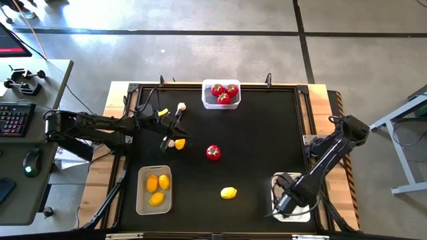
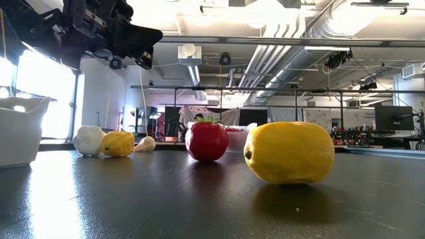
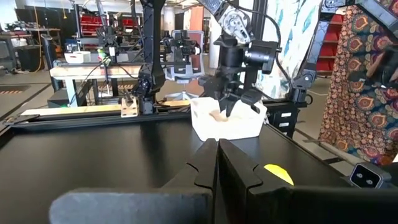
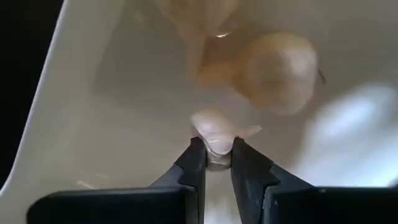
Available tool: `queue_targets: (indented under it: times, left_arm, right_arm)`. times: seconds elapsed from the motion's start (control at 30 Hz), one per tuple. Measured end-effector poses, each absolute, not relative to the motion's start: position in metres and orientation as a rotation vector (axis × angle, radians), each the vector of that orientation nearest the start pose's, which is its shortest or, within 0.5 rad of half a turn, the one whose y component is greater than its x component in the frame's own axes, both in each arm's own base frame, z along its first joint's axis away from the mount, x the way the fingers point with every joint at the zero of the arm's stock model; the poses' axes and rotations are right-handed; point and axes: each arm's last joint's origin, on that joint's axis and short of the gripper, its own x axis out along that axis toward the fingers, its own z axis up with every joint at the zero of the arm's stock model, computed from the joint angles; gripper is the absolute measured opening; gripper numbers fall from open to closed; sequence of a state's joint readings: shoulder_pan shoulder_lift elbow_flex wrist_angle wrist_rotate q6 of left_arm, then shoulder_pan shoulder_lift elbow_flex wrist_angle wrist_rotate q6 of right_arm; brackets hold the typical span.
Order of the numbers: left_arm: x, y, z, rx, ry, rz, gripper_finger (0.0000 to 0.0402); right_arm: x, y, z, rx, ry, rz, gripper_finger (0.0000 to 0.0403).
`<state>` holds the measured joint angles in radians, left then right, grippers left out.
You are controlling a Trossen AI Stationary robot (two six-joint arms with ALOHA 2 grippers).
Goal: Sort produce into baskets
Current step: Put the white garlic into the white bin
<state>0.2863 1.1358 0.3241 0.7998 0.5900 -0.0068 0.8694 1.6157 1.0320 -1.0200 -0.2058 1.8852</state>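
My right gripper (image 4: 215, 152) points down into the white basket (image 1: 301, 215) at the table's near right and is shut on an off-white garlic bulb (image 4: 214, 127). Another garlic bulb (image 4: 273, 68) lies on that basket's floor. My left gripper (image 3: 217, 163) is shut, level and holds nothing, above the table's left middle (image 1: 175, 131). Under and beside it lie a lemon (image 1: 179, 143) and garlic pieces (image 1: 181, 105). A tomato (image 1: 213, 152) and a lemon (image 1: 229, 193) rest on the black table. Tomatoes fill the far basket (image 1: 221, 101); lemons lie in the near-left basket (image 1: 141, 200). My right gripper pinches the garlic bulb's near side (image 4: 216, 149) between its two fingertips, coming from above and pointing down into the white basket. The bulb sticks out beyond the fingertips. I cannot tell whether it rests on the basket's floor.
A raised rim (image 1: 200, 85) frames the black table. Open table lies between the loose tomato and the white basket. In the left wrist view my right arm (image 3: 239, 56) stands over the white basket (image 3: 242, 127). Desks and equipment stand off the table's left (image 1: 20, 113).
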Motion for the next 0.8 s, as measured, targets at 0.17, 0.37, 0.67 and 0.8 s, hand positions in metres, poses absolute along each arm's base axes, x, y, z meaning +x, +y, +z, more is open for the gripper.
queue_targets:
  times: [0.17, 0.37, 0.67, 0.8]
  left_arm:
    - [0.209, 0.045, 0.205, -0.018, 0.014, -0.304, 0.0]
    - [0.209, 0.045, 0.204, -0.094, 0.033, -0.303, 0.0]
    - [0.209, 0.045, 0.202, -0.114, 0.056, -0.301, 0.0]
    - [0.209, 0.045, 0.202, -0.111, 0.061, -0.301, 0.0]
  right_arm:
    - [0.176, 0.2, 0.183, 0.824, 1.659, -0.765, 0.007]
    - [0.187, 0.193, 0.192, 0.824, 1.665, -0.751, 0.0143]
    - [0.202, 0.193, 0.212, 0.885, 1.712, -0.67, 0.0166]
    - [0.211, 0.187, 0.226, 0.88, 1.667, -0.646, 0.0134]
